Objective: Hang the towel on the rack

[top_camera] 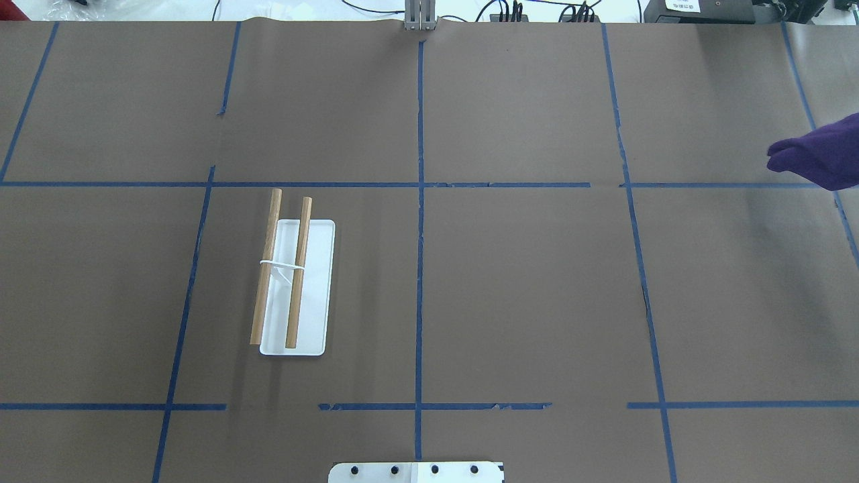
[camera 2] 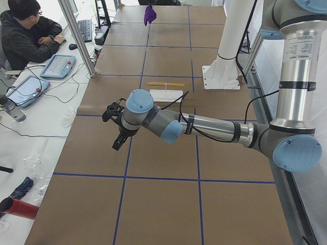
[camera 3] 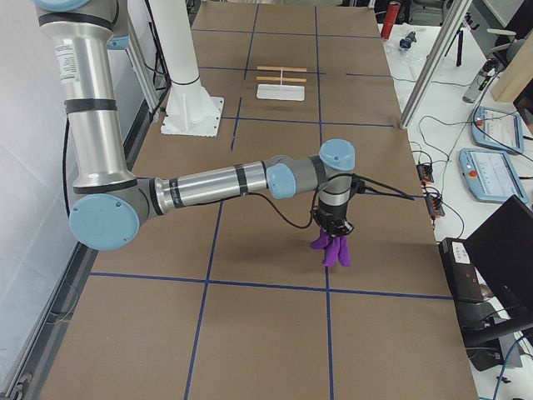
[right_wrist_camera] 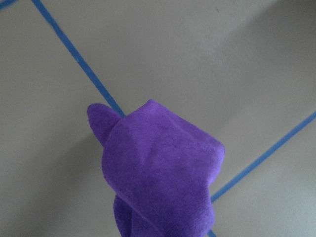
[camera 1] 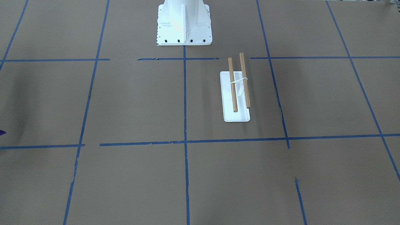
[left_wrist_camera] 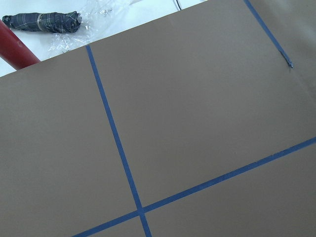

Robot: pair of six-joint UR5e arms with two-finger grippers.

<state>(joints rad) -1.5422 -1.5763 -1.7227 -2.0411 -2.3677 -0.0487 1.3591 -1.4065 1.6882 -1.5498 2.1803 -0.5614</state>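
Note:
The rack (top_camera: 288,275), two wooden dowels on a white support over a white base plate, stands on the brown table on my left side; it also shows in the front view (camera 1: 236,90) and both side views (camera 2: 166,84) (camera 3: 281,75). The purple towel (camera 3: 331,248) hangs bunched below my right gripper (camera 3: 335,229), off the table, far from the rack. It covers the lower middle of the right wrist view (right_wrist_camera: 158,173) and shows at the overhead view's right edge (top_camera: 819,157). My left gripper (camera 2: 116,145) hovers over bare table. My left gripper is open and my right gripper is shut on the towel.
The white robot pedestal (camera 1: 184,23) is bolted at the table's near middle. Blue tape lines grid the brown paper. An operator (camera 2: 25,30) sits at a side table with pendants. A red tube (left_wrist_camera: 15,49) and a folded umbrella (left_wrist_camera: 42,22) lie past the table's left end.

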